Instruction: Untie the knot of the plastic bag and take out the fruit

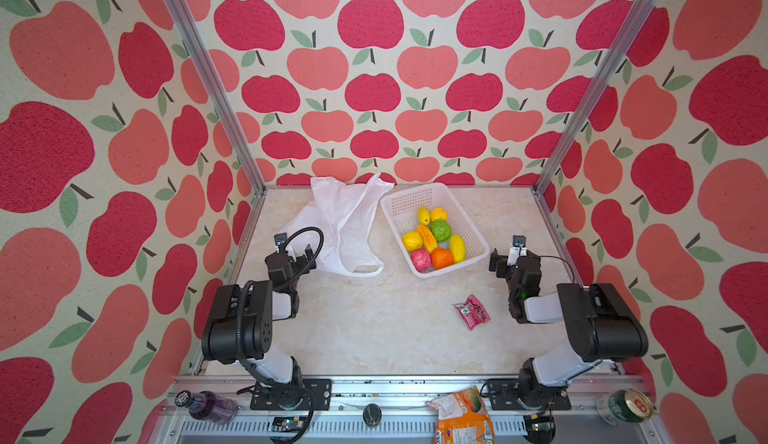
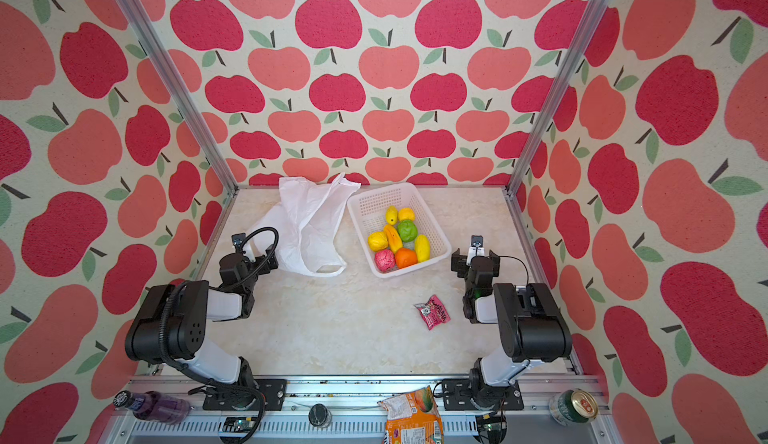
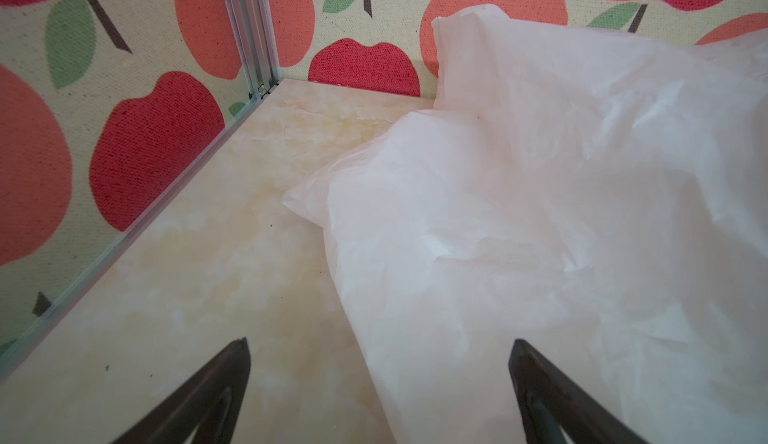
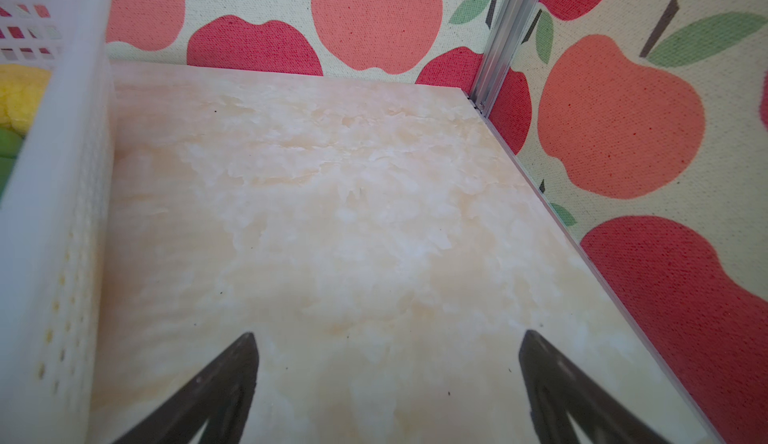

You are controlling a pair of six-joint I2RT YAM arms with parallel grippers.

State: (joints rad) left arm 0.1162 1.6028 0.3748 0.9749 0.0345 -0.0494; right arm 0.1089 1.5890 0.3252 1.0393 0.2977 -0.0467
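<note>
The plastic bag (image 1: 338, 225) (image 2: 305, 225) lies limp and flat on the table at the back left, one loop handle (image 1: 365, 269) spread open toward the front. The knot is out of view. The fruit (image 1: 434, 238) (image 2: 399, 238), several coloured pieces, sits in the white basket (image 1: 415, 196) to the bag's right. My left gripper (image 1: 298, 254) (image 3: 380, 340) is open at the bag's near left edge, the plastic bag (image 3: 519, 213) under one finger's side. My right gripper (image 1: 508, 254) (image 4: 388, 333) is open over bare table beside the basket (image 4: 62, 213), holding nothing.
A pink snack packet (image 1: 472, 311) lies on the table in front of the basket. On the front rail are a purple bottle (image 1: 205, 406), an orange snack bag (image 1: 461, 417) and a green can (image 1: 625, 406). Apple-patterned walls with metal corner posts (image 1: 249, 163) enclose the table.
</note>
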